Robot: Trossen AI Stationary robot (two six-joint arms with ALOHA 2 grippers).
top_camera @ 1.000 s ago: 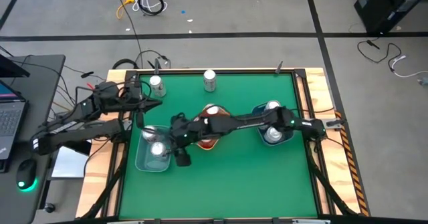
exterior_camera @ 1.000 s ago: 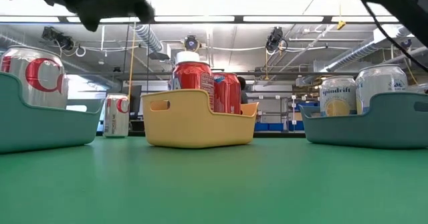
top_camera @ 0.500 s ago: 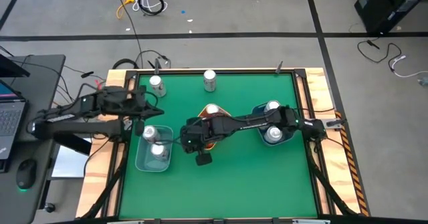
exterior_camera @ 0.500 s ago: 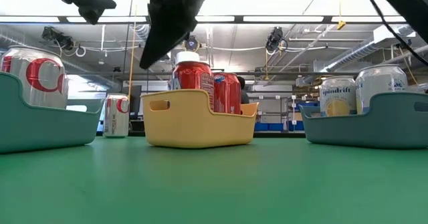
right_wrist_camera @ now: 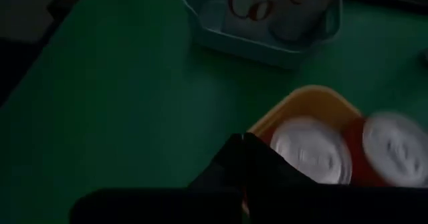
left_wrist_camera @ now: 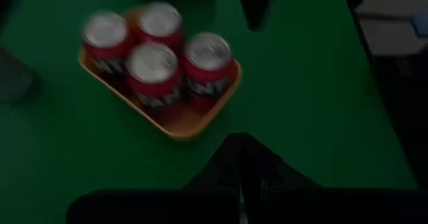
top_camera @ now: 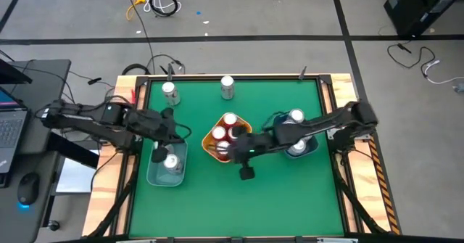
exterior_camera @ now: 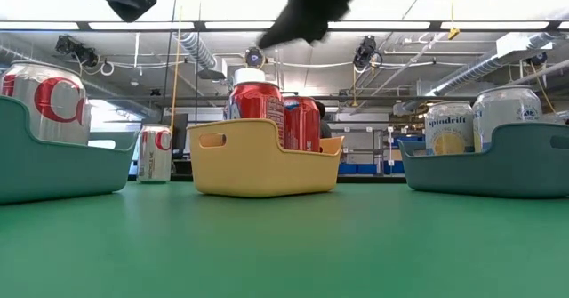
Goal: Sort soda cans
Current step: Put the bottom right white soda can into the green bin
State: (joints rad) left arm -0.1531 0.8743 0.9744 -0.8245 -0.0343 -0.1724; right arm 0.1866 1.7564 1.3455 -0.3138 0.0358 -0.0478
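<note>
Your right gripper (top_camera: 235, 150), fingers pressed together and empty, sits mid-frame over the yellow bin (top_camera: 210, 146); left gripper (top_camera: 168, 130), likewise closed, is above the left-side bin (top_camera: 154, 174).

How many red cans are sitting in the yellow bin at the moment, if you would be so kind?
4, all upright in the yellow bin: red cans and, packed together in a cluster. None looks hidden.

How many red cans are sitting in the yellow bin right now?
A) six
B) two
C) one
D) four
D: the left wrist view shows four red cans with silver tops packed together inside the yellow bin.
</note>
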